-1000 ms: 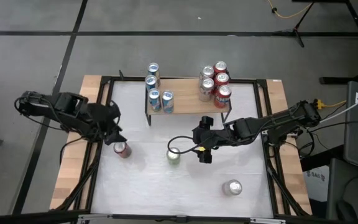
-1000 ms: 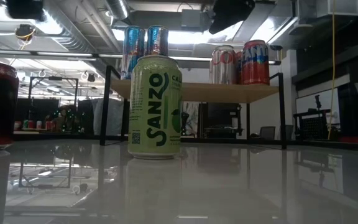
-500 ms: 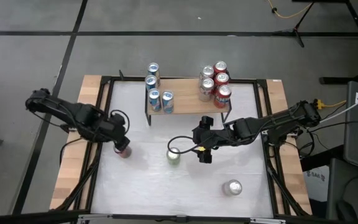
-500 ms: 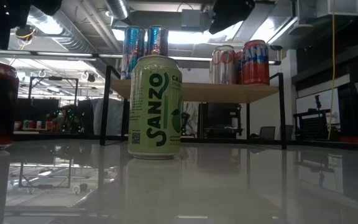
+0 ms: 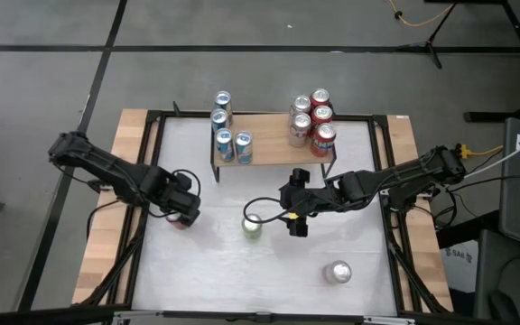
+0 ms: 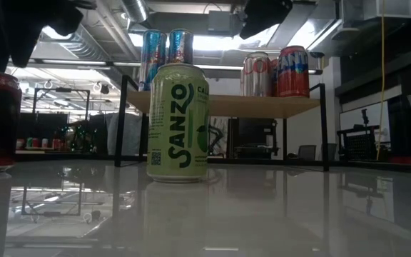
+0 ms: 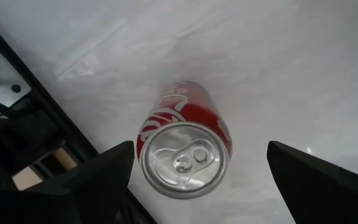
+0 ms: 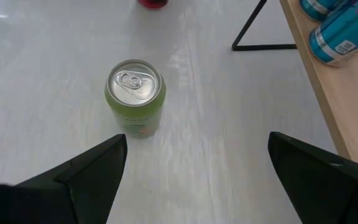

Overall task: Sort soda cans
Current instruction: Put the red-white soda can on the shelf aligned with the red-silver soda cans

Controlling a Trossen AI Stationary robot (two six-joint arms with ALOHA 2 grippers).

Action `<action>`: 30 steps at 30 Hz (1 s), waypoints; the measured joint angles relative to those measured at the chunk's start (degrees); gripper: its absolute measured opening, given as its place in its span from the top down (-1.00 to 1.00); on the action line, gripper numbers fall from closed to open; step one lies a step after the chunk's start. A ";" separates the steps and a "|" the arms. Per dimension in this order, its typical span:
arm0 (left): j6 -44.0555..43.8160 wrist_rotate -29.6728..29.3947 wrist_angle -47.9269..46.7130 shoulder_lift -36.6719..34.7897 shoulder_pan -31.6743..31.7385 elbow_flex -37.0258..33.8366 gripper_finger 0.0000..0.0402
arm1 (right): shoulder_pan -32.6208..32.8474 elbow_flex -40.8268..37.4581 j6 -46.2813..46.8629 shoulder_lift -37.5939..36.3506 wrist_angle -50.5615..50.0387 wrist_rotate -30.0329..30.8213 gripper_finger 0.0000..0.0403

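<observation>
A glossy white tabletop, framed by black rails and pale wooden side boards, fills the high view, with grey floor around it. Nearest the front edge a silver-grey metal can stands alone on the right part of the table. Farther in, near the middle, a pale yellow-green cylindrical can with a silver pull-tab top stands upright; in the low view its label reads SANZO. The right gripper is just beside it on the right, its dark jointed arm stretched low and nearly level from the right rail, and its two dark fingers spread wide apart, holding nothing, with the green can between and ahead of them. At the table's left, the left gripper hangs over a red cylindrical can with a shiny silver lid; its arm reaches in from the left board with the elbow raised, and its jaws stand released, one dark finger on each side of the can without touching it. At the far edge a thin wooden shelf on black metal legs carries four light blue and white cans on its left end and a cluster of red and silver cans on its right end, all upright.
</observation>
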 joint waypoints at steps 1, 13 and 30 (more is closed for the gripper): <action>0.00 0.00 -0.14 0.52 0.00 0.00 -0.80 | 0.00 0.00 -0.21 0.00 -0.02 0.01 -0.89; 0.42 -0.15 -0.18 6.07 -2.75 0.00 -0.80 | 0.00 0.00 -0.39 0.00 -0.02 0.02 -0.89; 2.10 -0.06 0.43 12.49 -3.68 -0.66 -0.63 | 0.00 0.00 -0.44 0.02 -0.04 0.01 -0.89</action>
